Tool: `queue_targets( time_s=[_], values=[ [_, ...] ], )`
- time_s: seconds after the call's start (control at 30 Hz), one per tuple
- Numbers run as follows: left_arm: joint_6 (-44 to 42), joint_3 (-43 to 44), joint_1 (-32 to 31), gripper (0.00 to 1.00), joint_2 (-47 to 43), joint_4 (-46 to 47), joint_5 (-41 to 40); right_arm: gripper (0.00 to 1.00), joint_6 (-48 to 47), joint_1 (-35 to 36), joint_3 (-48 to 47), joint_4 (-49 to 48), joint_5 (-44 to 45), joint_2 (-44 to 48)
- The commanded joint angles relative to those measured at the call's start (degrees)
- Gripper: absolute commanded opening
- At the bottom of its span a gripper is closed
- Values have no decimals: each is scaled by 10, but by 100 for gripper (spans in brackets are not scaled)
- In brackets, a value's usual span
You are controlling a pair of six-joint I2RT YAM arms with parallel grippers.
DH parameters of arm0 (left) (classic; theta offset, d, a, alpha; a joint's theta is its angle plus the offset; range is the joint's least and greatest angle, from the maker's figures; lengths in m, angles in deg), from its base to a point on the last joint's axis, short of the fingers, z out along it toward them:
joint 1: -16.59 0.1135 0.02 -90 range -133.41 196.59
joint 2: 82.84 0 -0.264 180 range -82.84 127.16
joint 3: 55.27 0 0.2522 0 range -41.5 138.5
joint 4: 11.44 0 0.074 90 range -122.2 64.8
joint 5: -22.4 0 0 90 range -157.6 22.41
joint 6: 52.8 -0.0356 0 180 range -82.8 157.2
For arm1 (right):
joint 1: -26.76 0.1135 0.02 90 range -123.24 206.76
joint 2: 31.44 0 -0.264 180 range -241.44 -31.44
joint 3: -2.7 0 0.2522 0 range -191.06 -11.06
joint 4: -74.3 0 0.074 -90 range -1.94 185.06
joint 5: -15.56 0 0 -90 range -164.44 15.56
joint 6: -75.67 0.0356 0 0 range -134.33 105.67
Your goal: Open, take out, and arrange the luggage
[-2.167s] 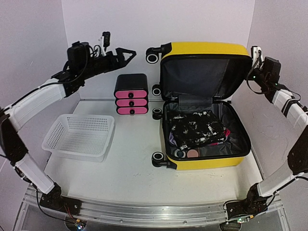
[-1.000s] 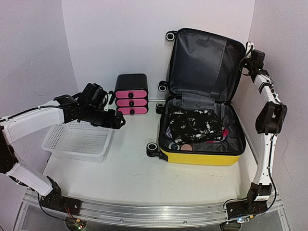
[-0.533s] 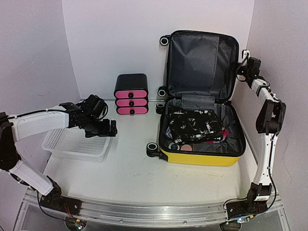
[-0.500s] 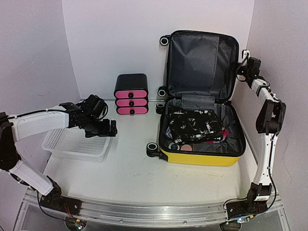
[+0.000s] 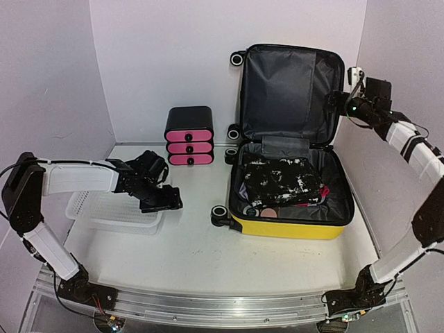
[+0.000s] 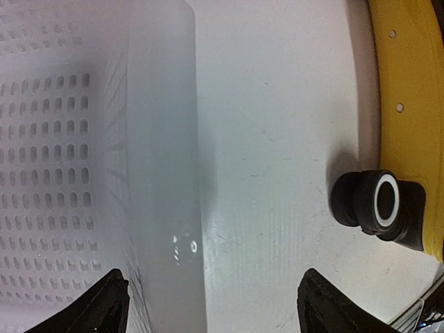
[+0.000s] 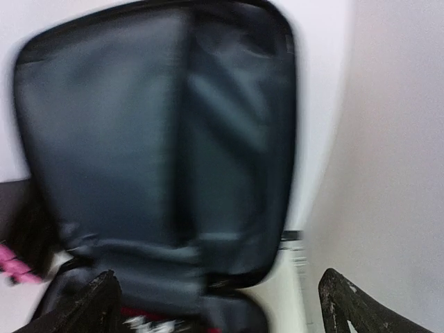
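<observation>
Luggage (image 5: 291,227) sat open on the table's (image 5: 187,257) right side, lid upright toward the back edge, dull grey fabric lining showing. Left gripper (image 5: 168,201) was spread wide and empty over the right rim of the perforated plastic basket (image 5: 87,211). Right gripper (image 7: 216,284) was spread and empty, facing the lid. My call: pinch a raised fold of the soft black-and-white bundle (image 5: 281,182) and lift straight up, clear of the glossy hard shell rim.

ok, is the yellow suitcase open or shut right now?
Open. The yellow hard-shell suitcase has its grey-lined lid standing upright, black-and-white patterned cloth exposed in the base.
</observation>
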Motion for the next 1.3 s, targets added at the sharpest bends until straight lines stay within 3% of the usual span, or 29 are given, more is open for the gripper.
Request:
queue_targets(
  time_s=[0.0, 0.23, 0.43, 0.57, 0.8, 0.83, 1.0, 1.27],
  values=[
    [32, 31, -58, 84, 35, 80, 71, 98, 76, 54, 114, 29, -40, 89],
    [62, 60, -111, 85, 81, 150, 103, 98, 137, 54, 252, 126, -46, 226],
    [9, 41, -123, 88, 9, 150, 64, 98, 148, 54, 301, 164, -119, 258],
    [-45, 38, -123, 88, -62, 150, 29, 98, 120, 77, 270, 215, -173, 200],
    [-82, 57, -123, 90, -119, 152, -7, 98, 38, 235, 193, 244, -45, 86],
    [-68, 56, -123, 94, -126, 147, -40, 98, 30, 261, 171, 256, -28, 60],
    [9, 4, -121, 99, -193, 153, -146, 85, -37, 338, 102, 299, 58, -60],
    [-6, -29, -117, 100, -257, 152, -162, 79, -59, 406, 18, 325, 115, -189]
  ],
)
